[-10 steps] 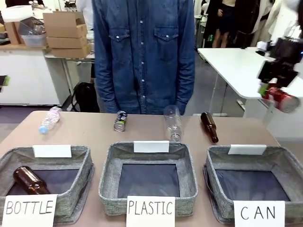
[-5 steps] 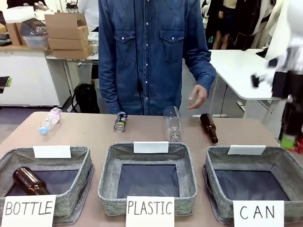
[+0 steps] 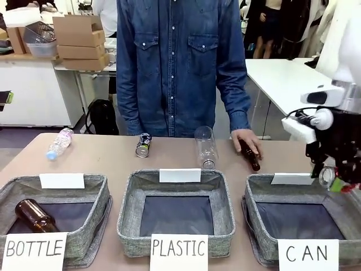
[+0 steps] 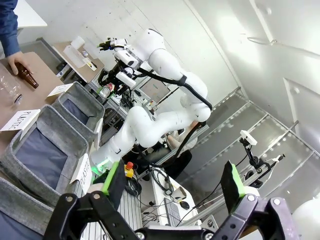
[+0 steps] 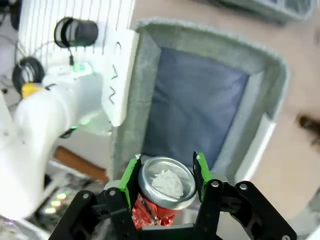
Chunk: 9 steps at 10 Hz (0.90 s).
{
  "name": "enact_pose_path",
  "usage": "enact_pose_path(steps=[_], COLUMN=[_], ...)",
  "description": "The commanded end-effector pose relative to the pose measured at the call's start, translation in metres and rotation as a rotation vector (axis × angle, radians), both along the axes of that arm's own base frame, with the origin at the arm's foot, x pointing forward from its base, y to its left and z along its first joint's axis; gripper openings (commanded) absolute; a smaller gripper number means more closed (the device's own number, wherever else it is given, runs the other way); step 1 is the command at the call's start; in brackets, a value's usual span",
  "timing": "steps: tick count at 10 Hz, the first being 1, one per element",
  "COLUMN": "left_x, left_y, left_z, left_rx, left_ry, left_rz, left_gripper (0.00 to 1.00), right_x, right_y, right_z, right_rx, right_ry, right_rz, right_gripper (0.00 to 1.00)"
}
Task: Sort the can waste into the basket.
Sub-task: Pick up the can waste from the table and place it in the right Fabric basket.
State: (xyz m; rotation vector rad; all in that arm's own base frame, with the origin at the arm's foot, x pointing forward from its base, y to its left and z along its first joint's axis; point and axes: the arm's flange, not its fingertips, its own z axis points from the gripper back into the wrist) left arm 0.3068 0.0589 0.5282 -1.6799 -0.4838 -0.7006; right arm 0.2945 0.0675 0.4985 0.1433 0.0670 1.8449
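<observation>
My right gripper (image 3: 333, 182) hangs just above the far right corner of the grey basket (image 3: 265, 179) signed "CAN". It is shut on the crushed red can (image 5: 162, 187), whose silver end (image 3: 326, 176) faces the front camera. In the right wrist view the can sits between the green pads (image 5: 131, 175), with the basket's dark inside and its rim (image 5: 145, 100) below. A dark blue and silver can (image 3: 143, 144) lies on the table's far side in front of the person. My left gripper (image 4: 172, 180) is open with nothing in it and points away from the table.
The "PLASTIC" basket (image 3: 127, 217) stands in the middle. The "BOTTLE" basket (image 3: 98, 217) at the left holds a brown bottle (image 3: 34, 215). Two clear plastic bottles (image 3: 206, 147) (image 3: 59, 142) lie at the far side. The person's hand (image 3: 243, 138) rests on a brown bottle (image 3: 252, 159).
My right gripper has come down with the red can from high at the right to just over the CAN basket. The person's hand has reached down to the brown bottle.
</observation>
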Motion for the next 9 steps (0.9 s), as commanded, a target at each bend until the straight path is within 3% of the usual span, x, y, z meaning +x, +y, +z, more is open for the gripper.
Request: enact_pose_path(steps=[1,4,8,9], left_x=[-0.001,-0.001,-0.001,-0.001], left_y=[0.002,0.002,0.002,0.002], left_z=[0.001,0.001,0.001,0.001], left_rx=[-0.011,-0.011,-0.011,-0.011], left_ry=[-0.021,-0.021,-0.021,-0.021], left_rz=[-0.011,-0.011,-0.011,-0.011], left_gripper=[1.00,1.00,1.00,1.00], right_x=[0.010,0.019,0.024,0.024], right_y=[-0.012,-0.009,-0.010,-0.011], right_z=[0.000,0.000,-0.001,-0.001], right_rx=[0.236,0.254,0.287,0.292], right_ry=[0.135,0.146,0.107,0.081], right_rz=[0.263,0.210,0.129,0.121], right_gripper=[0.11,0.11,0.11,0.79])
